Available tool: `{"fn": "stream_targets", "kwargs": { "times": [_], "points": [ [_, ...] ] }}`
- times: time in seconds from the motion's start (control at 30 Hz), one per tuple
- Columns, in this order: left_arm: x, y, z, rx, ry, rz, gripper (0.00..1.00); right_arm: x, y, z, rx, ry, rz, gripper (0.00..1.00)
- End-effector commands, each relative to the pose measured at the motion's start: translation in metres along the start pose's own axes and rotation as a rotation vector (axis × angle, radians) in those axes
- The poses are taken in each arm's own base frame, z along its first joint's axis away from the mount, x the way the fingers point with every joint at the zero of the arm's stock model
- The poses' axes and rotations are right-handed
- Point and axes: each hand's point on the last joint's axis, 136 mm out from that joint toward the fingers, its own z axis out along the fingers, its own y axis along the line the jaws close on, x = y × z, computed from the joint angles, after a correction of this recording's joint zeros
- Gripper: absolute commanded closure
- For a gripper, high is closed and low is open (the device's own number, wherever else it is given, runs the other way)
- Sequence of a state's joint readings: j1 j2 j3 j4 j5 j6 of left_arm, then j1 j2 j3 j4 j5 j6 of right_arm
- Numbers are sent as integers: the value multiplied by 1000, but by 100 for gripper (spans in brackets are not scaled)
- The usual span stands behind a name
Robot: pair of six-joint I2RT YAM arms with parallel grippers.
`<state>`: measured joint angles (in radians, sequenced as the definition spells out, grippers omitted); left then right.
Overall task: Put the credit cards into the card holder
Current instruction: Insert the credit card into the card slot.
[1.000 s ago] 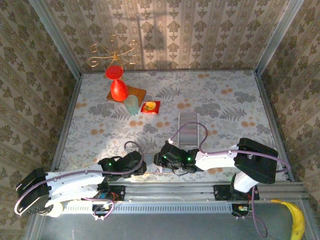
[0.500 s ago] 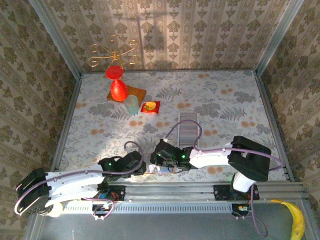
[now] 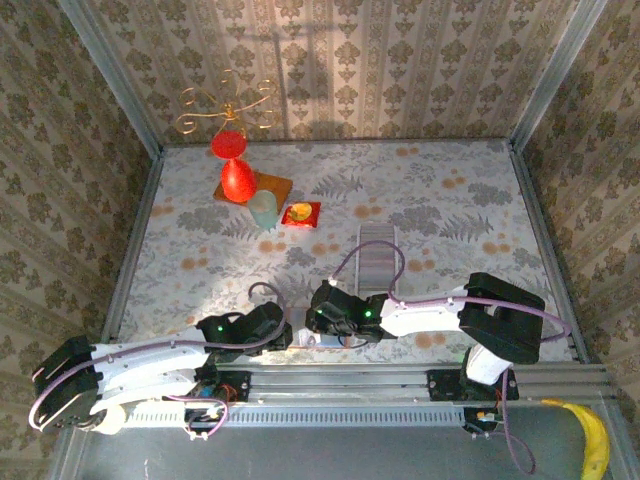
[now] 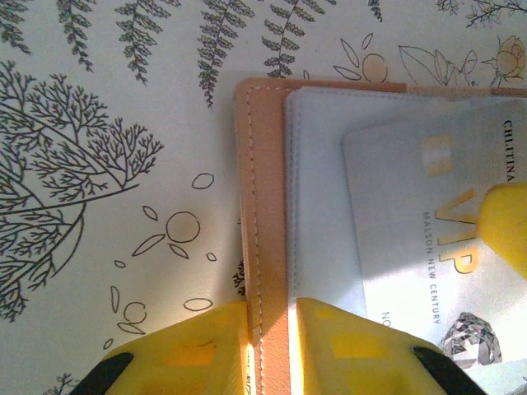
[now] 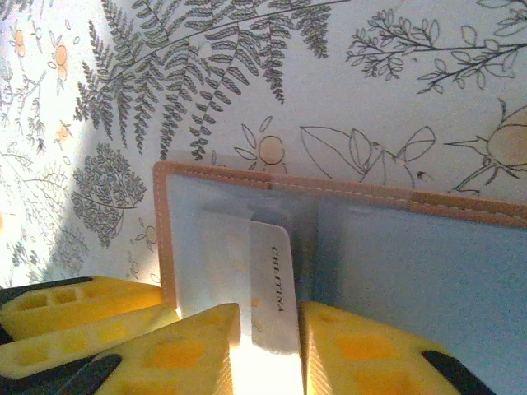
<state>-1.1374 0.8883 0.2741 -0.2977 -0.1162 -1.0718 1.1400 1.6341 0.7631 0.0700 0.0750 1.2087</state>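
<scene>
The card holder [image 4: 263,206] lies open on the fern-printed counter [image 4: 99,164]. In the top view it sits low in the frame, between the two wrists. Its tan stitched rim frames a pale blue lining.

The left gripper [image 4: 272,329] has its yellow fingers [image 4: 181,358] pressed together on the holder's stitched edge at the bottom of the left wrist view, pinning it down.

The right gripper [image 5: 270,329] has its fingers [image 5: 362,354] part open and closing at the end of a credit card [image 5: 272,284]. The card lies nearly flat over the lining, with its far end at a pocket seam near the middle fold. In the left wrist view the same card [image 4: 412,230] shows a pale face with gold "VIP" lettering, and it overlaps the lining at the right of the frame.

The card looks light, stiff and glossy, so it is likely to slip or pivot in a loose pinch. A hold near its trailing end leaves the leading edge free to enter the slot. The holder looks soft and light and would probably slide or fold shut under a push. Its outer rim, clear of the pockets, seems the sensible place to grip. Whether the card's edge is already inside a pocket cannot be told.
</scene>
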Motion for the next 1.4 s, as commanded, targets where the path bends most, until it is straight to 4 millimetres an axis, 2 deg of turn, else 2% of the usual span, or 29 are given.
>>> {"fn": "stream_targets", "kwargs": {
  "times": [0.0, 0.13, 0.33, 0.77, 0.93, 1.23, 1.37],
  "points": [
    [4, 4, 2, -4, 12, -14, 79, 3, 0, -2, 1, -7, -6, 81],
    [5, 5, 2, -6, 16, -14, 80, 1, -2, -2, 2, -19, 0, 87],
    [7, 6, 3, -9, 18, -18, 81, -1, -15, -4, 11, -55, 46, 95],
    [7, 6, 3, -8, 17, -18, 81, -6, -31, -5, 27, -130, 89, 96],
    [7, 5, 3, -4, 17, -18, 81, -6, -32, -7, 30, -148, 81, 93],
    [7, 4, 2, -5, 16, -17, 82, 4, -13, 2, 21, -107, 24, 78],
    [7, 5, 2, -7, 18, -17, 82, 3, -8, 3, 28, -105, 15, 77]
  ]
}}
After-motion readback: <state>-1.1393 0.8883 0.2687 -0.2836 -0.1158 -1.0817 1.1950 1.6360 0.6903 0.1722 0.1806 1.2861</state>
